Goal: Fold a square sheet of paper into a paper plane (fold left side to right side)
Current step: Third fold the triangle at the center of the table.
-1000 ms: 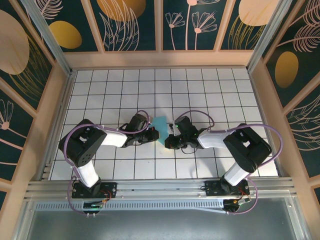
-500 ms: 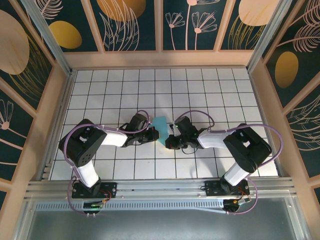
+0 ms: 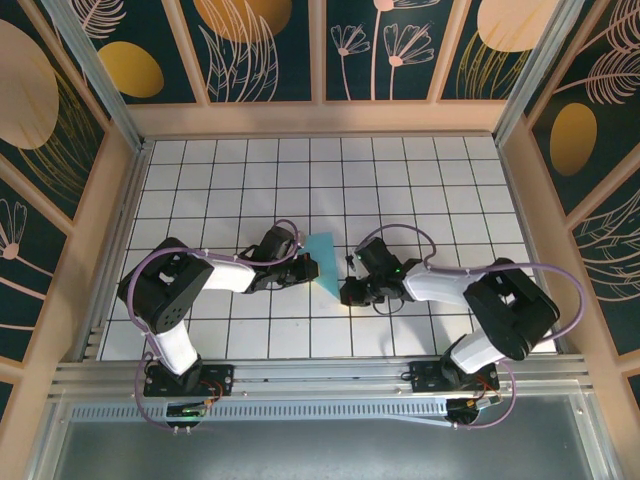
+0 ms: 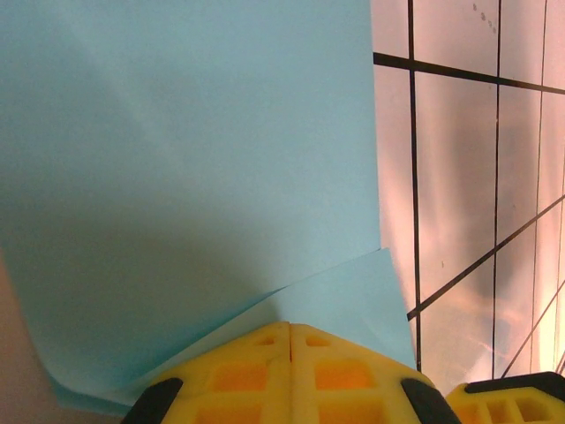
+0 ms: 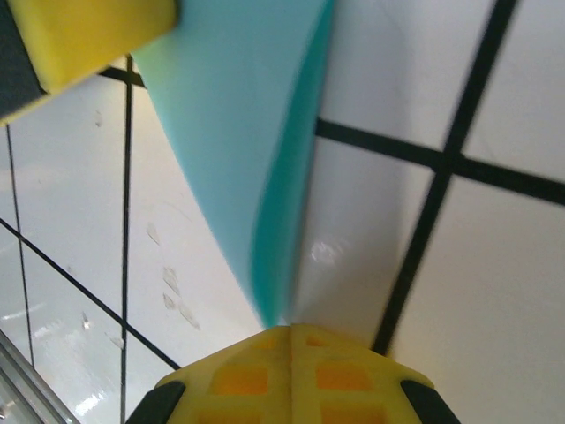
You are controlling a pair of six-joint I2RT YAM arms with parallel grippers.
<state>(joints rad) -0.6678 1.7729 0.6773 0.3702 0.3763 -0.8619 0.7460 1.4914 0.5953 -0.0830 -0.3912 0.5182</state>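
Centrally in the top view, the folded turquoise sheet of paper point(image 3: 322, 260) stood between both arms. The left gripper point(image 3: 306, 268) was closed on its left edge, and the right gripper point(image 3: 347, 292) pinched its lower tip.

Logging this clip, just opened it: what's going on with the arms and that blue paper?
Both arms meet at the middle of the table over the turquoise paper, creased into a pointed, layered shape. The left gripper is shut on one edge, layers running in between its fingers. The right gripper is shut too; the paper's narrow tip ends right at its fingertips, apparently pinched. Folding is under way, with no finished plane yet.
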